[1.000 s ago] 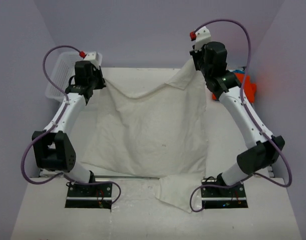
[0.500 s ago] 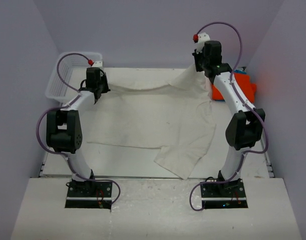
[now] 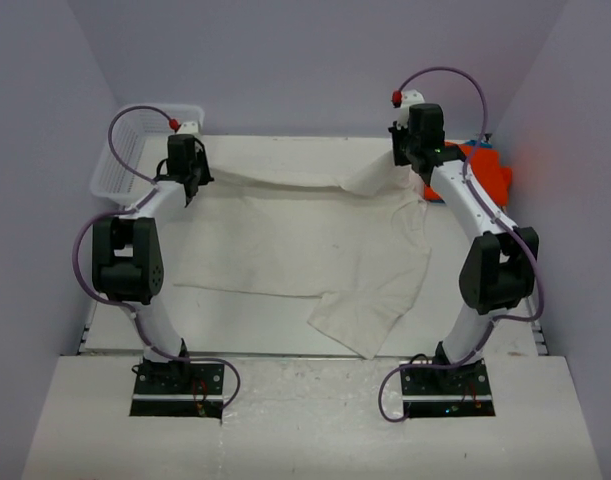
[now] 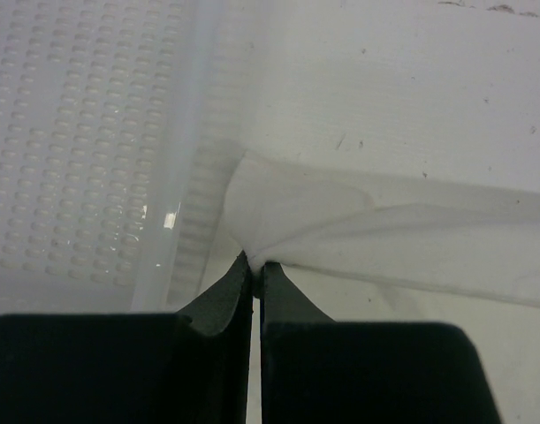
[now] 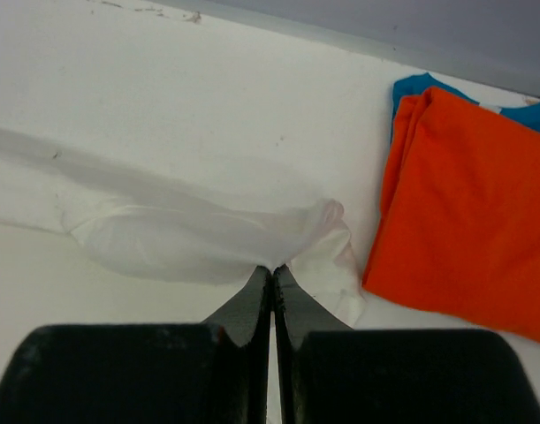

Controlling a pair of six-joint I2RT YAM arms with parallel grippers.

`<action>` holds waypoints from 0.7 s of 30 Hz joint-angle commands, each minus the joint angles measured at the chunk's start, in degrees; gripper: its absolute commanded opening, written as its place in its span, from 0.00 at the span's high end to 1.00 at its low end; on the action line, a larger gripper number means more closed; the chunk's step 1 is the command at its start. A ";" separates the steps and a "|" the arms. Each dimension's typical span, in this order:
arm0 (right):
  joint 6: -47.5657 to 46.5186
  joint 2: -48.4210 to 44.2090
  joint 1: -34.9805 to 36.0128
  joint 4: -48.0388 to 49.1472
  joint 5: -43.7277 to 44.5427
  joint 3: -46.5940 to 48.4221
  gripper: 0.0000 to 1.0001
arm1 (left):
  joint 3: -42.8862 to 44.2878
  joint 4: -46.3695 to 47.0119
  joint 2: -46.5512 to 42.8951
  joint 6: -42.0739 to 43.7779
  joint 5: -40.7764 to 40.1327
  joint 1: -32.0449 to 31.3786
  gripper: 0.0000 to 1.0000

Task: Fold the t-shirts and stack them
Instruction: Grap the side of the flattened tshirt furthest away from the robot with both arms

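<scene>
1. The cream t-shirt (image 3: 295,245) lies spread on the surface (image 3: 255,335). Its far edge is stretched between both arms at the 12 o'clock side, and one sleeve points toward 5 o'clock.
2. The left pincer (image 4: 254,263), at 10 o'clock just beside the basket (image 4: 75,132), is pressed together on one corner of that edge.
3. The right pincer (image 5: 272,269), at 2 o'clock, pinches the other corner. It is near the orange t-shirt (image 5: 464,203), which lies on a blue t-shirt (image 5: 415,86).
4. I judge that the step in hand is laying the shirt flat before folding. The next move calls for lowering both corners evenly, then letting go.
</scene>
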 commanded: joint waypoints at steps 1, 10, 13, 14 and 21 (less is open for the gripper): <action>3.98 -8.08 0.70 2.05 2.80 -4.49 1.00 | 2.49 -0.87 -0.66 0.00 -3.53 0.33 1.00; 7.32 -12.66 2.64 -1.72 5.00 -8.98 1.00 | 5.48 -6.16 2.50 -1.94 -5.11 0.15 1.00; 8.29 -13.45 4.65 -3.39 6.31 -10.21 1.00 | 6.36 -8.10 3.56 -2.46 -6.35 0.07 1.00; 8.64 -13.46 5.10 -3.92 8.06 -10.65 1.00 | 6.62 -8.19 3.91 -2.81 -6.17 0.07 1.00; 11.89 -14.07 8.26 -7.26 11.77 -13.99 1.00 | 7.86 -11.44 4.97 -3.52 -7.84 -0.64 1.00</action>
